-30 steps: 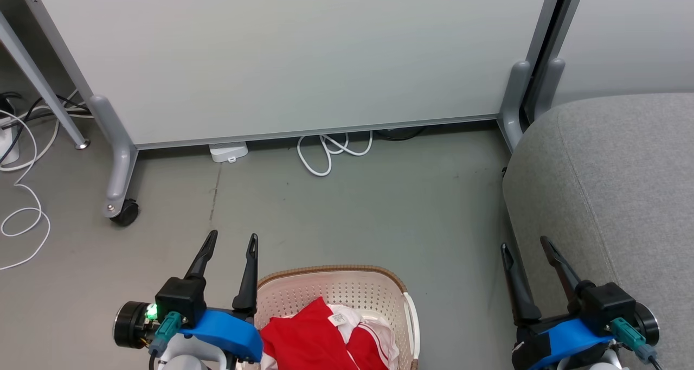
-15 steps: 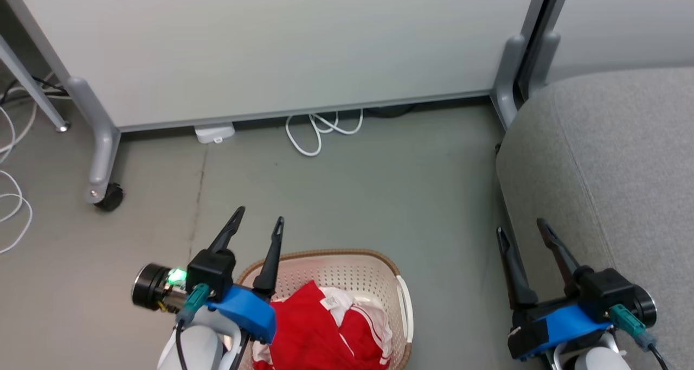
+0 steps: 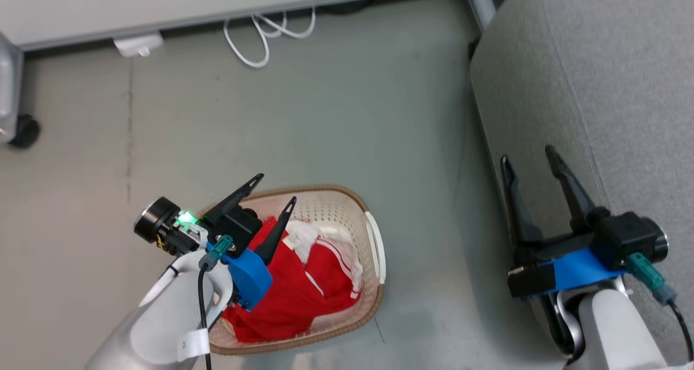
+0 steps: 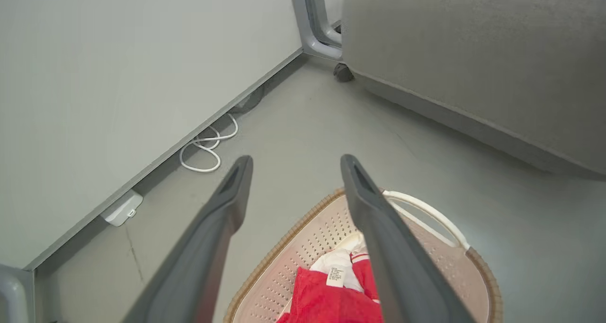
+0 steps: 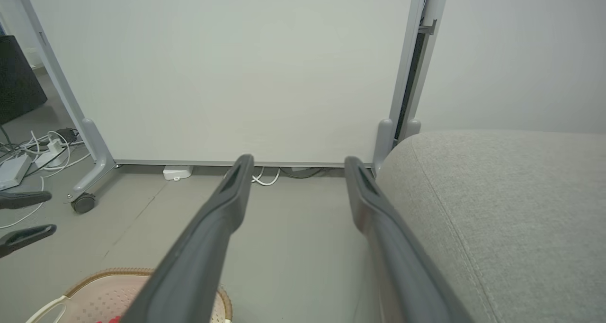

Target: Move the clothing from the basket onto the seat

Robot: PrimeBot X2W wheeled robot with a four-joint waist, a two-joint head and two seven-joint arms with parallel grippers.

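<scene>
The cream basket [image 3: 375, 283] with a brown rim stands on the grey floor at lower centre. The red clothing [image 3: 303, 288] with white stripes lies heaped inside it, a white label tag [image 3: 293, 242] showing near the top. My left gripper [image 3: 277, 187] hangs open over the basket's far left rim, fingers slanting right, nothing between them. In the left wrist view the left gripper [image 4: 296, 159] points past the basket [image 4: 487, 275] and clothing [image 4: 326, 304]. My right gripper [image 3: 526, 153] is open and empty against the left edge of the grey seat [image 3: 596, 61].
A white partition panel [image 5: 236, 67] on grey feet with a castor [image 3: 24, 131] closes off the far side. A coiled white cable [image 3: 255, 39] and a small white box [image 3: 138, 44] lie at its base. Bare floor separates basket and seat.
The head camera has tipped down, shifting the whole picture. My left gripper has swung right from beside the basket to above its rim. The right gripper keeps its place by the seat.
</scene>
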